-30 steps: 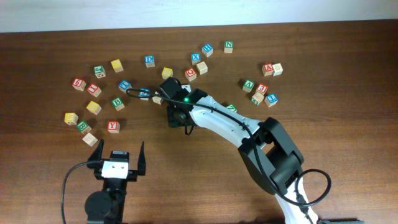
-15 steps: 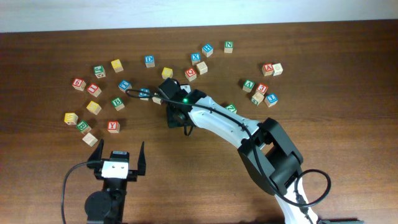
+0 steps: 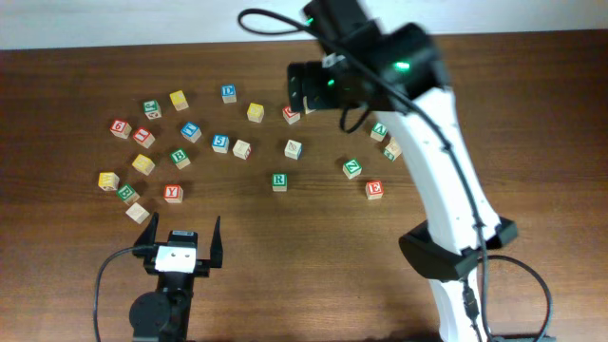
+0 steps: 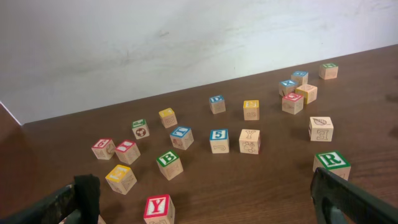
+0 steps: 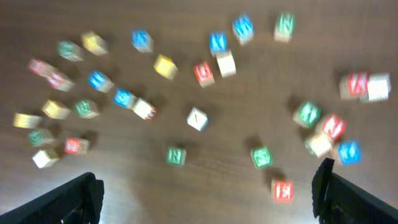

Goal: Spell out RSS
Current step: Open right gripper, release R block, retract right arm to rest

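A green-edged R block point(image 3: 278, 180) stands alone on the brown table point(image 3: 313, 256), a little in front of the scattered letter blocks. It also shows as the R block point(image 4: 331, 163) in the left wrist view and as a blurred green block point(image 5: 176, 155) in the right wrist view. My right gripper point(image 3: 318, 87) is raised high over the far blocks, open and empty, seen as the right gripper point(image 5: 208, 186) in its own view. My left gripper point(image 3: 184, 228) rests open near the front edge, nothing between its fingers; in its own view the left gripper point(image 4: 205, 196) is also empty. I cannot pick out an S block for sure.
Many letter blocks lie across the far half: a red Y block point(image 3: 172, 193), green B block point(image 3: 180, 158), blue block point(image 3: 220, 142), plain block point(image 3: 293, 148), green block point(image 3: 352, 168) and red block point(image 3: 374, 189). The right arm's white links point(image 3: 446, 180) cross the right side.
My right gripper was low at the table's middle, shut; it has opened and swung up and back, leaving the R block standing there. The left arm has not moved.
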`<action>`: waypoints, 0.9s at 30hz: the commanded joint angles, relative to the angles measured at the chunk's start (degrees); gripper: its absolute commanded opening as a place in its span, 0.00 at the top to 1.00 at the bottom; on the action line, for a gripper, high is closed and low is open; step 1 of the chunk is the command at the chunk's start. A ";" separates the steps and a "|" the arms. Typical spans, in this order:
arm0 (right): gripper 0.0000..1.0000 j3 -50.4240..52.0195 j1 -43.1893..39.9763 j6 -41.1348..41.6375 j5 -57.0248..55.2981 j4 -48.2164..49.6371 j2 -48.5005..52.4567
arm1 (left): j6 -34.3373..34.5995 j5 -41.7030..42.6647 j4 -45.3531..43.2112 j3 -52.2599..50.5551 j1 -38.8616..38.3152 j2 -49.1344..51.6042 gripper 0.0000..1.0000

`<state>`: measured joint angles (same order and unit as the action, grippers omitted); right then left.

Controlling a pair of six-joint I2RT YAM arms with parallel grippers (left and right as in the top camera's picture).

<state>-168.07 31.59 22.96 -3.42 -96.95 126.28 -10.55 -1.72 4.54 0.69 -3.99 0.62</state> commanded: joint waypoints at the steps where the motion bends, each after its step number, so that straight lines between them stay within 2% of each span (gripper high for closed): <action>1: 0.02 -1.38 0.26 -8.11 4.11 -0.39 -2.58 | -0.72 0.48 0.26 -0.17 0.42 -0.33 0.00; 5: 0.02 -1.20 0.26 -8.22 4.87 -0.39 -3.06 | -0.72 0.48 0.26 -0.17 0.42 -0.33 0.01; 8: 0.02 -0.61 0.33 -10.60 10.84 -0.39 -3.52 | -0.72 0.48 0.26 -0.17 0.42 -0.33 0.01; 11: 0.01 4.13 1.51 -12.28 9.62 -0.39 -6.58 | -0.72 0.48 0.26 -0.17 0.42 -0.33 0.01; 13: 0.02 13.57 1.81 -12.24 4.52 -0.39 -11.72 | -0.72 0.48 0.26 -0.17 0.42 -0.33 0.01; 19: 0.02 43.45 1.66 -10.99 -0.22 -0.35 -26.80 | -0.72 0.48 0.26 -0.17 0.42 -0.33 0.01; 21: 0.02 50.45 1.66 -9.86 -0.28 1.03 -30.67 | -0.70 0.48 0.26 -0.17 0.42 -0.33 0.01; 23: 0.02 57.00 1.66 -9.16 -0.31 3.34 -35.65 | 0.04 4.46 0.13 -0.11 0.39 -0.33 0.01; 25: 0.02 64.28 1.66 -9.14 -0.28 5.73 -42.29 | 10.21 7.61 -0.17 -0.11 0.39 -0.26 0.00; 27: 0.02 68.04 1.66 -8.98 -0.28 6.56 -46.12 | 14.05 9.88 -0.42 -0.11 0.39 -0.22 0.01</action>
<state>-104.16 33.15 13.34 -2.85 -91.11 86.26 -5.69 2.74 4.23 0.69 -3.99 0.60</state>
